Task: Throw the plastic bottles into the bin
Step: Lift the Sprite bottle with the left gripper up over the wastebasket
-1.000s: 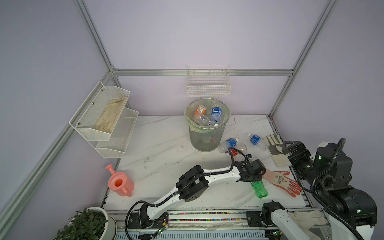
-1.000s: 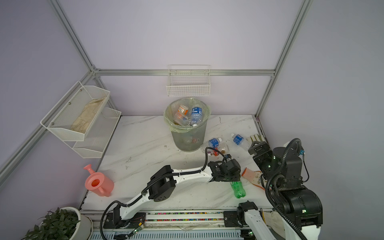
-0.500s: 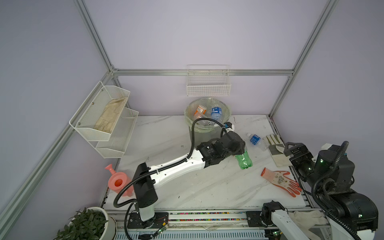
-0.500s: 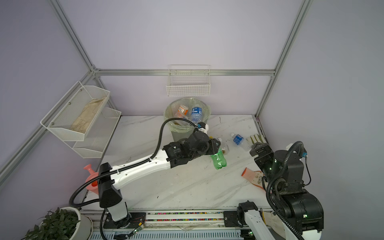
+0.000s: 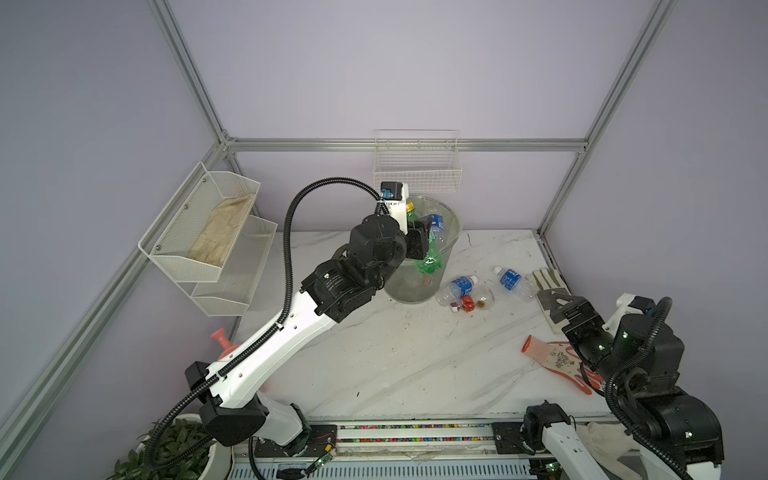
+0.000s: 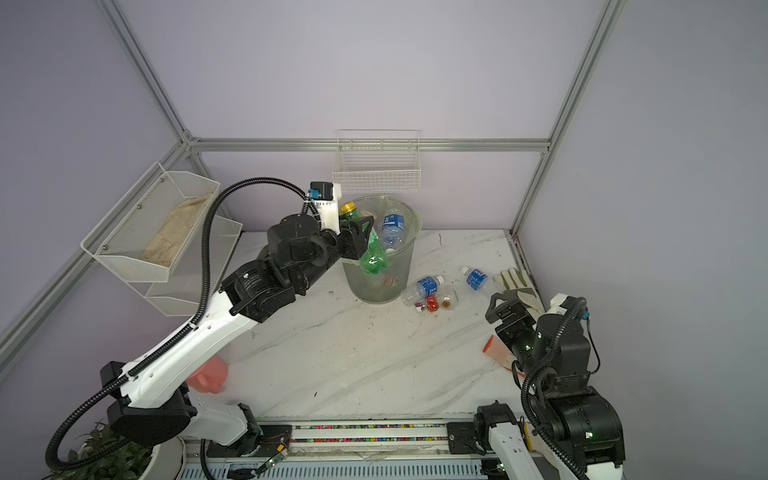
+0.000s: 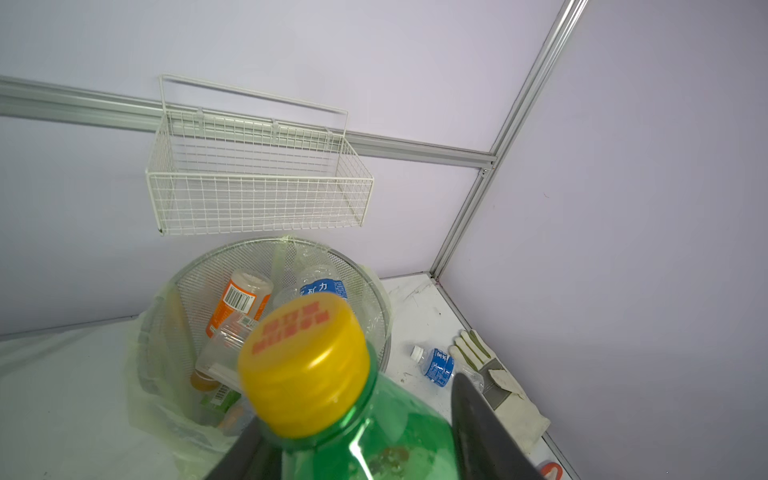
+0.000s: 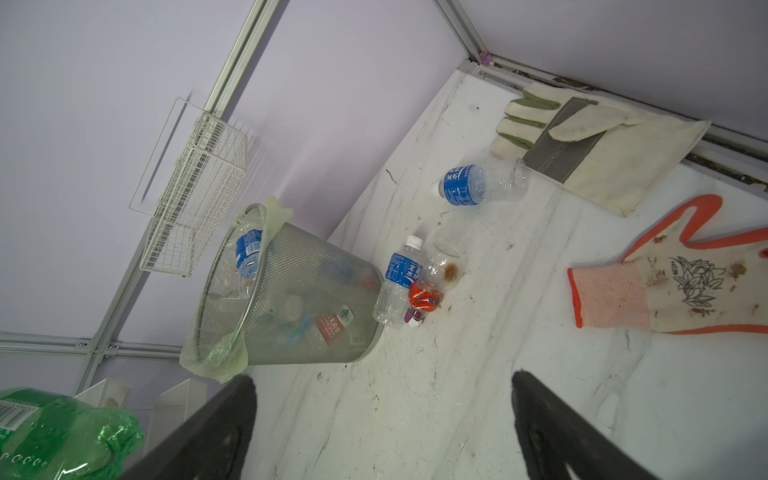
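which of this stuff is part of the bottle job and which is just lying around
Job: green bottle in the left gripper, bin, blue-label bottle beside it, second blue-label bottle, red-label bottle, clear bottle.

Lying about: white glove, orange glove, pink watering can, wall basket, two-tier rack, potted plant.

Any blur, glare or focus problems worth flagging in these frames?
Left wrist view: the green bottle fills the foreground, its yellow cap soft, the bin behind sharp. Right wrist view: the wall basket is sharp, the white glove crisp. In both top views: even light, no glare.
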Controlling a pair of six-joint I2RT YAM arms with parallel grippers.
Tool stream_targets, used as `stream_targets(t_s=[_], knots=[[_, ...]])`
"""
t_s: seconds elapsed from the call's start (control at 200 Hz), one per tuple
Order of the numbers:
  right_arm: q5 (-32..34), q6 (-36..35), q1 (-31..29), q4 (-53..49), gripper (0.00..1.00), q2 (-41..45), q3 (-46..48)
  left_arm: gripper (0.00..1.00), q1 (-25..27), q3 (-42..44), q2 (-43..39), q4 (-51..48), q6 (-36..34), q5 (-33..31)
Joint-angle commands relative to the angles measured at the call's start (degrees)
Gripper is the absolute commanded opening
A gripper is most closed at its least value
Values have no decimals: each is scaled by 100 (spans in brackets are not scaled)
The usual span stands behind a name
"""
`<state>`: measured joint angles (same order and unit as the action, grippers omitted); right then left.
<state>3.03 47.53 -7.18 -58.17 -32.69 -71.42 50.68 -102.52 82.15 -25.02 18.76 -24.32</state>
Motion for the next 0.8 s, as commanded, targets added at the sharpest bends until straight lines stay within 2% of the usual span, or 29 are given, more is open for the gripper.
stream_targets(t_s=[0.0, 0.11, 0.36, 0.55, 0.68, 0.71, 0.745, 0.795], knots=[[-137, -154, 2, 176, 97, 33, 38, 35, -19, -148, -579, 973, -1110, -110], [-169, -155, -2, 215, 97, 86, 73, 33, -15, 158, -917, 1543, -1432, -185], [-292, -86, -3, 314, 97, 95, 104, 30, -22, -134, -841, 1569, -1905, -277], [-360, -56, -3, 325, 97, 87, 66, 31, -218, -543, -175, 1601, -2225, -328], [-369, -48, -2, 307, 97, 96, -11, 32, -620, -1234, 794, 1230, -2227, -258], [-386, -35, -3, 306, 97, 104, -20, 36, -702, -1482, 1024, 1030, -2177, -243], [-422, -33, -3, 328, 97, 121, -33, 54, -785, -1825, 1284, 735, -2134, -224], [-473, -20, -2, 350, 97, 138, -60, 94, -848, -2394, 1637, 280, -2124, -331]])
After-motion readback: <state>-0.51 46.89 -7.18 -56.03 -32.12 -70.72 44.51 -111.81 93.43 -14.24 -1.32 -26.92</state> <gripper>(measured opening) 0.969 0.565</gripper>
